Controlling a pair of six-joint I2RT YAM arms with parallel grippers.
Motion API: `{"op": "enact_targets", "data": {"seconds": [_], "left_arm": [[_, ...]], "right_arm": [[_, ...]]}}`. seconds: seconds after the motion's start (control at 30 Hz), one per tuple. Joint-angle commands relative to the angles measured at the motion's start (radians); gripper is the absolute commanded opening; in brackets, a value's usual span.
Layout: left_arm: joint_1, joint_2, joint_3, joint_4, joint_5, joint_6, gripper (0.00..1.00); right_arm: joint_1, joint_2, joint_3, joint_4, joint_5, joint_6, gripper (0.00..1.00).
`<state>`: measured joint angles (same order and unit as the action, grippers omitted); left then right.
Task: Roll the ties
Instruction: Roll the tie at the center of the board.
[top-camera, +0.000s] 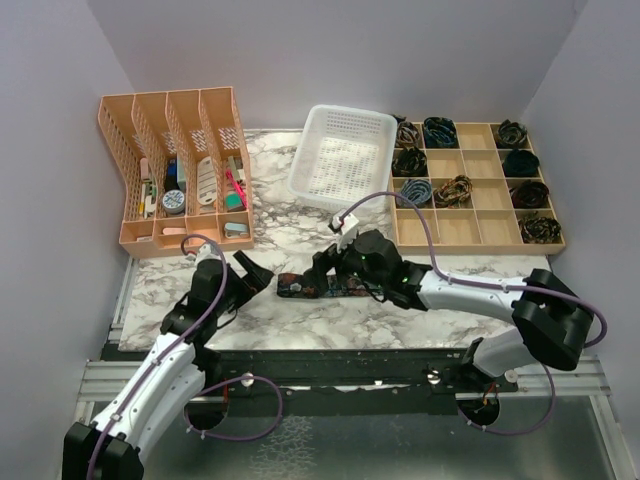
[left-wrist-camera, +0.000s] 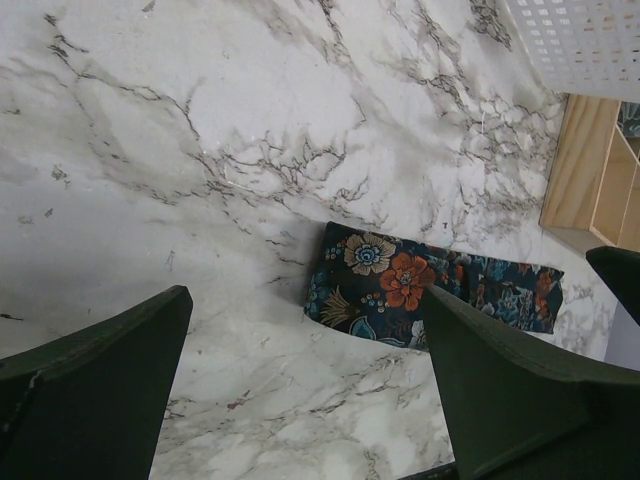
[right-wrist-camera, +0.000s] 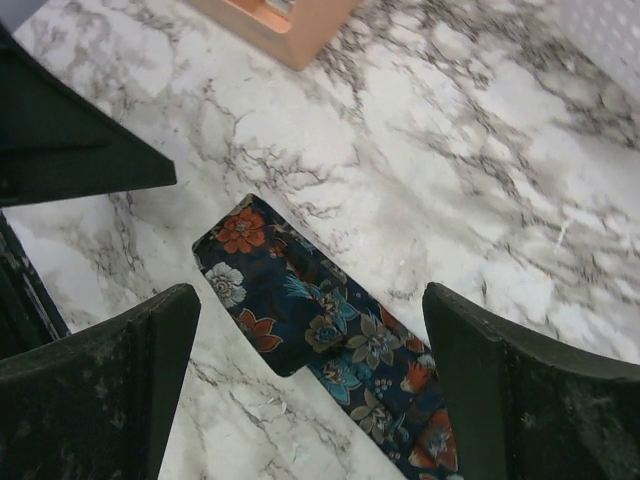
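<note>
Tie lies flat on the marble table near the front edge, long axis left-right, with bare marble behind. I see the left gripper beside its left end and the right gripper above it, both wide and holding nothing.

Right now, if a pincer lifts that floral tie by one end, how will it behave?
The tie lies flat like thin cloth, so it would probably droop limply and feel light. On the smooth marble table, a push would likely slide or bunch it, not roll.
</note>
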<state>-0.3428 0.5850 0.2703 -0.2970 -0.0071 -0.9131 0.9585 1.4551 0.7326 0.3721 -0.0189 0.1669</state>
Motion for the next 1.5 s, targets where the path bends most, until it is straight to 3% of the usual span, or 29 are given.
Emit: {"op": "enact_targets", "data": {"seconds": [0.0,0.17,0.3,0.47,0.87,1.47], "left_arm": [[-0.002,0.031,-0.022,0.075,0.062,0.026,0.98],[-0.002,0.054,-0.045,0.079,0.069,0.059,0.98],[-0.002,0.072,-0.058,0.132,0.126,0.083,0.98],[-0.002,0.094,-0.049,0.159,0.171,0.128,0.98],[-0.002,0.143,-0.075,0.263,0.246,0.135,0.97],[-0.002,0.249,-0.086,0.403,0.33,0.152,0.95]], "right_arm": [[0.0,-0.034,0.027,-0.232,0.159,0.293,1.0],[0.0,-0.06,-0.064,-0.191,0.015,0.507,0.99],[0.0,-0.045,-0.084,-0.156,0.015,0.604,0.9],[0.0,0.021,-0.011,-0.23,0.062,0.668,0.71],[-0.001,0.159,0.096,-0.3,0.066,0.678,0.5],[-0.041,0.264,0.135,-0.331,0.035,0.594,0.37]]}}
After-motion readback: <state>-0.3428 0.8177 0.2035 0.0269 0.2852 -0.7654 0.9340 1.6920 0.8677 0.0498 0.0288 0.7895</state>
